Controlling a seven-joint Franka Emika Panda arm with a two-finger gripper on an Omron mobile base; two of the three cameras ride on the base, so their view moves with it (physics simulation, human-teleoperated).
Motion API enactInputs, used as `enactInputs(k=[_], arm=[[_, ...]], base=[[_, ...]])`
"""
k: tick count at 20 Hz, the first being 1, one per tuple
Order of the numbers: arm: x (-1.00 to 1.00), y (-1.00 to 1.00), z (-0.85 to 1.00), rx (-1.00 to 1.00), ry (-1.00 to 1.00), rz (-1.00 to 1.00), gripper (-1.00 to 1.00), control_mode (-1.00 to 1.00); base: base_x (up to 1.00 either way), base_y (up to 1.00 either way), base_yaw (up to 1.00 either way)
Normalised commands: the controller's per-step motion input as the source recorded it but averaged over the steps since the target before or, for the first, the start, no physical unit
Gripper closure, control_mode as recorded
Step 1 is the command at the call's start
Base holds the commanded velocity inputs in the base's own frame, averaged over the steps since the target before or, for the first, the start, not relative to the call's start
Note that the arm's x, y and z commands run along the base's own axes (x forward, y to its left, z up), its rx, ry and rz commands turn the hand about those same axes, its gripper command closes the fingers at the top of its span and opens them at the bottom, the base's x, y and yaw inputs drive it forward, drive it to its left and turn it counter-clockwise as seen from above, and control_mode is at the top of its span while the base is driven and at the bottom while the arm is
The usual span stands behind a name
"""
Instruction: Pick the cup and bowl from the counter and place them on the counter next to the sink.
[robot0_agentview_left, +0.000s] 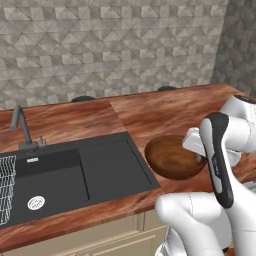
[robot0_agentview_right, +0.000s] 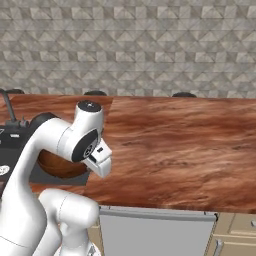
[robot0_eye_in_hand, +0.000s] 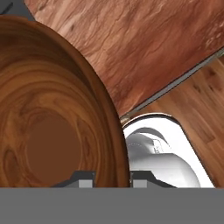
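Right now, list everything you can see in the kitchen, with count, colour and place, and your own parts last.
bowl: one, dark brown wood-look, just right of the sink, its rim between the tool's fingers.
sink: one, black, inset in the counter at left.
tap: one, dark grey, behind the sink.
wire rack: one, pale wire, at the sink's left end.
drain: one, silver, on the basin floor.
counter: one, reddish-brown wood grain.
wall tiles: grey, behind the counter.
arm: one, white.
tool: one, shut on the bowl's rim.

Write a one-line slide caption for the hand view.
Claw pinching the rim of the brown bowl, one finger inside and one outside, above the wood-grain counter.
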Motion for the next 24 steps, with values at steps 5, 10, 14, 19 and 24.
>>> enactInputs(k=[5, 10, 14, 19, 24], arm=[[0.68, -0.03, -0.1, 0.0, 0.0, 0.0, 1.0, -1.0], [0.53, -0.29, -0.25, 0.0, 0.02, 0.0, 1.0, -1.0], [0.37, -0.26, -0.34, 0.0, 0.09, 0.0, 1.0, -1.0], [0.22, -0.19, -0.28, 0.0, 0.06, 0.0, 1.0, -1.0], [0.18, -0.11, -0.36, 0.0, 0.02, 0.0, 1.0, -1.0]], base=[[0.0, 0.0, 0.0], [0.0, 0.0, 0.0], [0.0, 0.0, 0.0], [0.0, 0.0, 0.0], [0.0, 0.0, 0.0]])
